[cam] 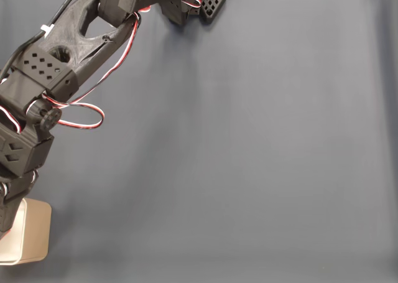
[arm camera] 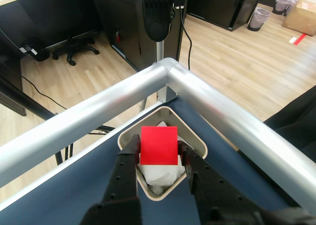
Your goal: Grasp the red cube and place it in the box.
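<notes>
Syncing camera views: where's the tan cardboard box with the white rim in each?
Fixed view: tan rounded box at the bottom-left corner, partly under the black arm.
Wrist view: lower centre, behind the hand holding the small red cube.
Shared landmark: dark blue table cover.

In the wrist view the red cube (arm camera: 158, 145) sat between the fingers of the hand (arm camera: 159, 156), above the box (arm camera: 198, 140), which stood in the desk (arm camera: 74, 190) corner.
</notes>
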